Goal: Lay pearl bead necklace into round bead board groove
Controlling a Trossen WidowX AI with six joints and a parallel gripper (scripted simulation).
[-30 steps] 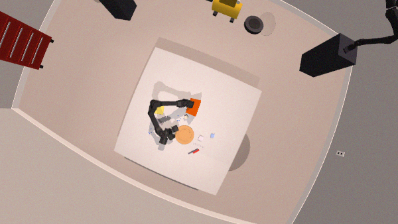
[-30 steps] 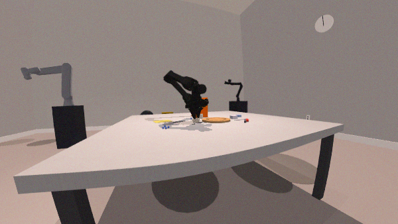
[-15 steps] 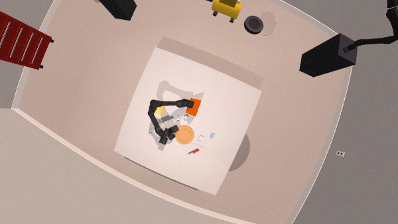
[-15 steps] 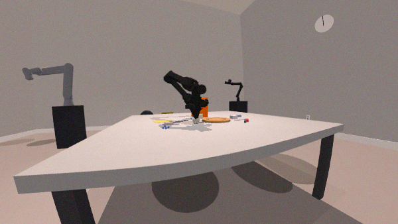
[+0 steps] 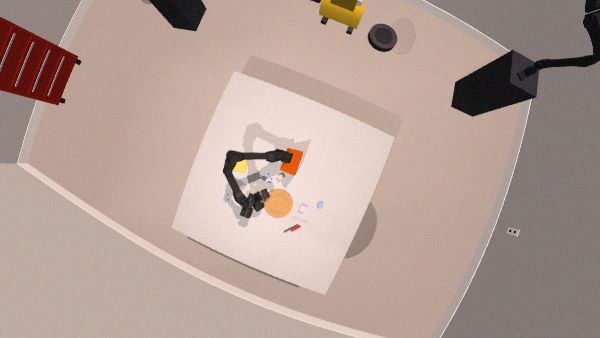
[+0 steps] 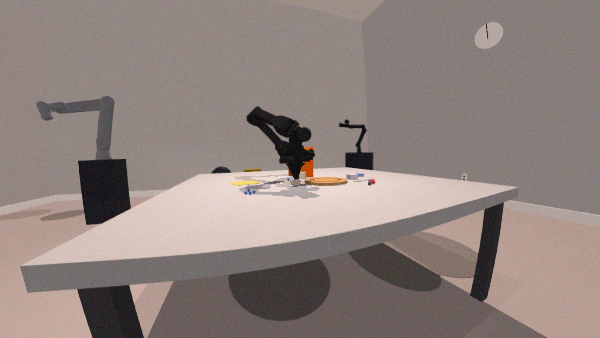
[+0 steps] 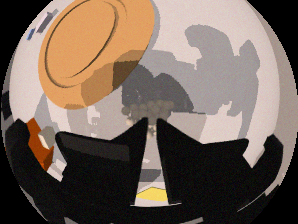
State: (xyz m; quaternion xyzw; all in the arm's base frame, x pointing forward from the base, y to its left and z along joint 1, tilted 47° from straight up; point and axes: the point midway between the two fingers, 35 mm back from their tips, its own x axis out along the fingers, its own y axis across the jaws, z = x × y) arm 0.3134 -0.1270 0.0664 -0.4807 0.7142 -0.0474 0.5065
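The pearl bead necklace (image 7: pixel 146 108) is a bunched heap of beige beads in the shadow of my gripper (image 7: pixel 152 121) (image 6: pixel 296 179), beside the round board. My fingers point down at table height, nearly together, shut on part of the necklace; a few beads show between the tips and the others lie just beyond them. In the top view the arm hides the heap. The round bead board (image 5: pixel 282 209) (image 6: pixel 327 181) (image 7: pixel 135 35) is orange-tan with a circular groove. It lies flat, and no beads show in its groove.
An orange box (image 5: pixel 296 165) (image 6: pixel 309 167) stands near the arm's base, with a small pale object (image 5: pixel 281 176) by it. A yellow sheet (image 5: pixel 241 167) (image 6: pixel 244 183) (image 7: pixel 152 194) and blue bits (image 6: pixel 249 192) lie about. Beyond the board are a whitish block (image 5: pixel 303 208), a blue object (image 5: pixel 320 204) and a red piece (image 5: pixel 296 228).
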